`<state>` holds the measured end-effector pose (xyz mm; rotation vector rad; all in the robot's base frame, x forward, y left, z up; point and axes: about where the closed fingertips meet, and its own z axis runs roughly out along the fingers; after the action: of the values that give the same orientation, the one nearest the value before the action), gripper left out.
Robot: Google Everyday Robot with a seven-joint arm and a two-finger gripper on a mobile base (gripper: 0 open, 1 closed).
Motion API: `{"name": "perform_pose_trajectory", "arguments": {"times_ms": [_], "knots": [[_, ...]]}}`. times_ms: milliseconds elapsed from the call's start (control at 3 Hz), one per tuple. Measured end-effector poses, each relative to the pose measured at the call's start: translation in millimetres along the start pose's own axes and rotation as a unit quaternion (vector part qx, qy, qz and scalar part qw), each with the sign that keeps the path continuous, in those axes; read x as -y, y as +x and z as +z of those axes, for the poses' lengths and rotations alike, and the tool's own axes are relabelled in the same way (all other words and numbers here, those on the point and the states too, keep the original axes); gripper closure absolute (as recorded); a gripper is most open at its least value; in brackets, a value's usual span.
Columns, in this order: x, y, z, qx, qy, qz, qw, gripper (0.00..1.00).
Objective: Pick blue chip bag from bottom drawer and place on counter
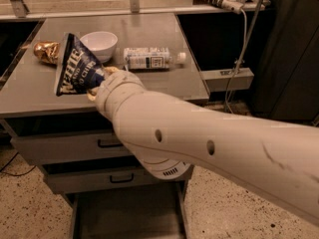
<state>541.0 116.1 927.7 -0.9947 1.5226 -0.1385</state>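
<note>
1. The gripper [99,81] is seen over the front left part of the counter [149,31], largely hidden behind the pale wrist of the arm [209,138].
2. Its yellowish fingers [92,90] are clamped on the lower right corner of the blue chip bag [75,68].
3. The blue chip bag is held tilted, with its pointed top corner up and leaning left, over the counter's left side; whether its lower edge touches the surface cannot be told.
4. A crushed gold can [46,52] is seen just behind the bag at the left, partly covered by it.
5. A white bowl [98,45] is placed near the bag's top right, and a water bottle [152,59] is laid on its side just right of the bowl.
6. The bottom drawer [124,215] is pulled out below the arm, and its flat grey floor is shown.
7. The two upper drawers [65,146] are seen nearly closed, each fitted with a black handle [109,143].
</note>
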Motion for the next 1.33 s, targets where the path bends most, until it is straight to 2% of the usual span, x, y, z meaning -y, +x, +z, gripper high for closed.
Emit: {"name": "perform_pose_trajectory", "arguments": {"times_ms": [667,1000,1333], "knots": [[62,1,49,0.007,0.010,-0.008,0.9999,1.00],[74,7,80,0.001,-0.003,-0.014,0.9999,1.00],[72,16,110,-0.006,-0.023,-0.012,0.9996,1.00]]}}
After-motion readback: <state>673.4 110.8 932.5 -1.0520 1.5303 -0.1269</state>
